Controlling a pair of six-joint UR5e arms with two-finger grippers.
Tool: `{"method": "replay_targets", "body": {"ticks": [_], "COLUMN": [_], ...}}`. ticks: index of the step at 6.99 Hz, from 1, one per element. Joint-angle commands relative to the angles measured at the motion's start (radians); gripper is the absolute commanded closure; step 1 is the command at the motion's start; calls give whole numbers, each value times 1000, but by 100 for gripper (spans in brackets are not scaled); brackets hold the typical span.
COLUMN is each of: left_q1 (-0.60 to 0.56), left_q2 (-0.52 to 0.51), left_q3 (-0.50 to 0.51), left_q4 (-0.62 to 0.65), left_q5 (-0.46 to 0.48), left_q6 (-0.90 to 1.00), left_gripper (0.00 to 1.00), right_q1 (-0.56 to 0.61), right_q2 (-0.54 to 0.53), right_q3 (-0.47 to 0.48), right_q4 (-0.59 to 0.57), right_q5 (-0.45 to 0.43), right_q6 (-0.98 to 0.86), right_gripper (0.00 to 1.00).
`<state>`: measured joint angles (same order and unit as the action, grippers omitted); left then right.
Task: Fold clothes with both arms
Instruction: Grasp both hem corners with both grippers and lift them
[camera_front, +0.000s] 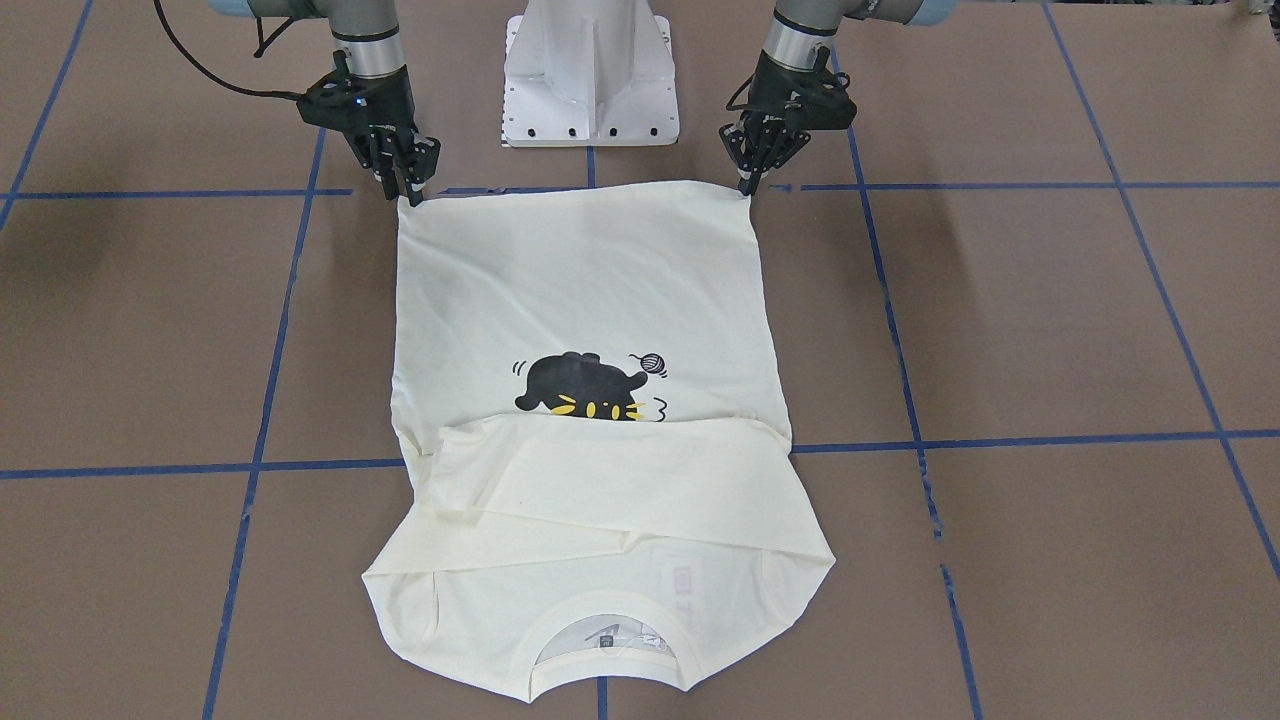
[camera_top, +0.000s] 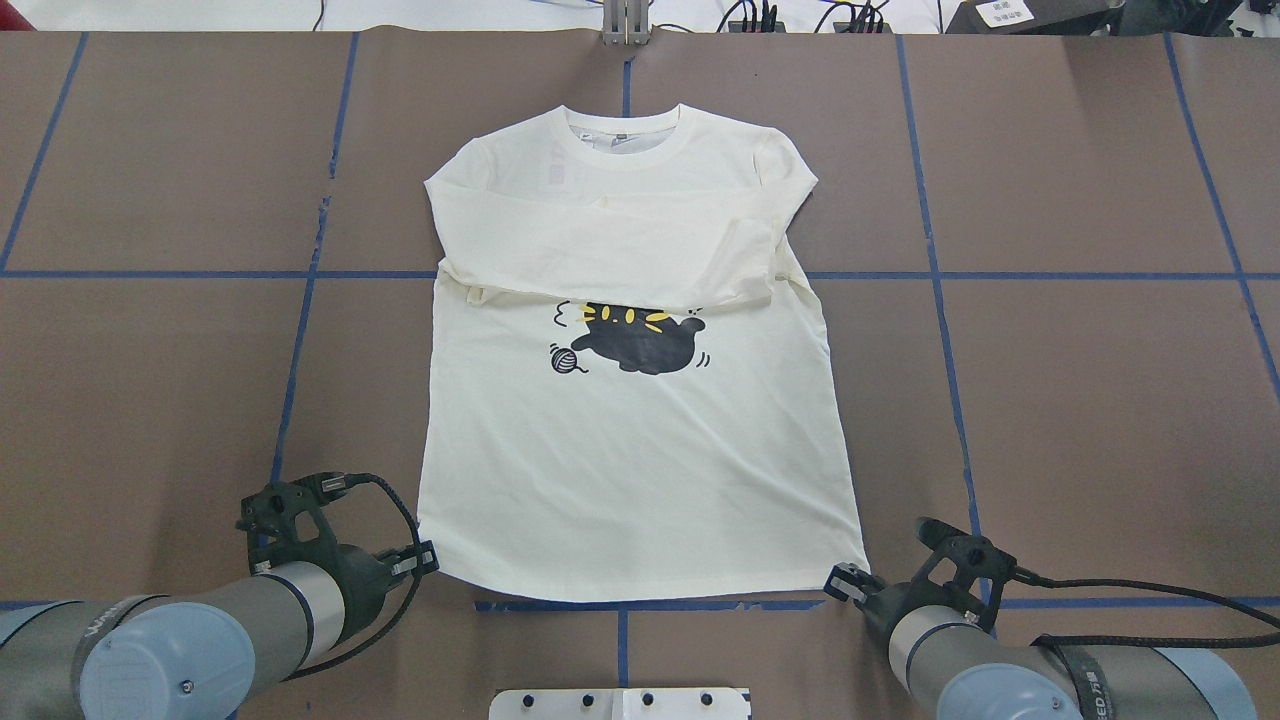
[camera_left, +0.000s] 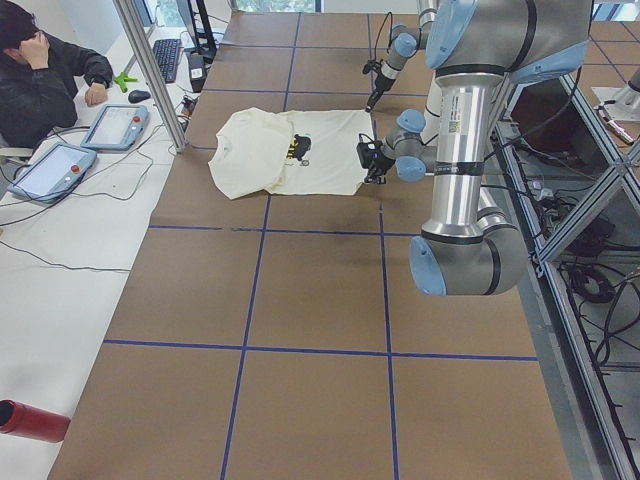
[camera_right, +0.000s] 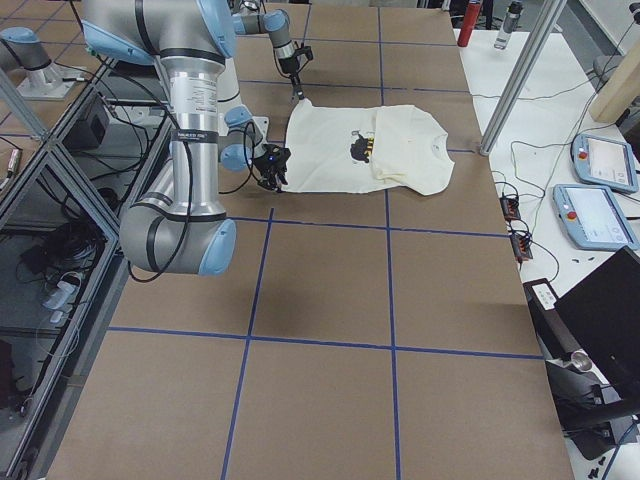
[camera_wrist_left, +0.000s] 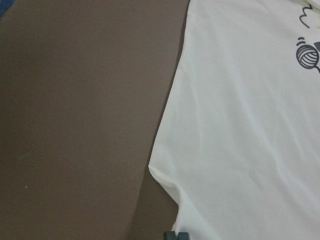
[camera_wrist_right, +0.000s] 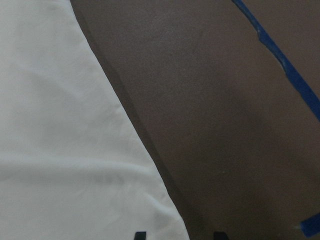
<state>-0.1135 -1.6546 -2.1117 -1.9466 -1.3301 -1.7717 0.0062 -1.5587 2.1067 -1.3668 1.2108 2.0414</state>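
Left gripper (camera_front: 748, 183) and right gripper (camera_front: 405, 192) were each found low at a bottom corner of the T-shirt (camera_front: 580, 280), on the edge nearest the robot's base. The garment lay flat, print side up, at the middle of the table (camera_front: 1050, 320), collar (camera_front: 610, 640) pointing away from the robot. Both sleeves (camera_front: 620, 480) had been laid across the chest, covering the upper part of the cat print (camera_front: 585, 385), so the sleeve fold is judged complete. The body fold, hem (camera_top: 640, 592) towards collar, was not yet made and appears to be the step in hand. In the left wrist view the left gripper's fingertips (camera_wrist_left: 176, 235) sat pressed together right at the hem edge, which ran into them; it is judged closed on the cloth. In the right wrist view the right gripper's fingertips (camera_wrist_right: 140, 234) stood well apart with the hem corner between them: jaws open, nothing yet gripped. A slight lift of the hem was evident at the left gripper.
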Motion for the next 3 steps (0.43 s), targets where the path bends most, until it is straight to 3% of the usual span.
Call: {"method": "replay_targets", "body": {"ticks": [1,3], "left_q1": [0,0], "left_q2": [1,2], "left_q3": [-4,-4], "left_q4": [0,2], "left_q5": [2,0], "left_q6": [0,-2], "left_gripper": [100,100], "right_q1": [0,4], "right_q2": [-1,-3], "right_q3": [-1,3], "right_q4": [-5,-9], "right_q5": [1,-5], "right_q6": [-1,-17], "right_gripper": [100,100]}}
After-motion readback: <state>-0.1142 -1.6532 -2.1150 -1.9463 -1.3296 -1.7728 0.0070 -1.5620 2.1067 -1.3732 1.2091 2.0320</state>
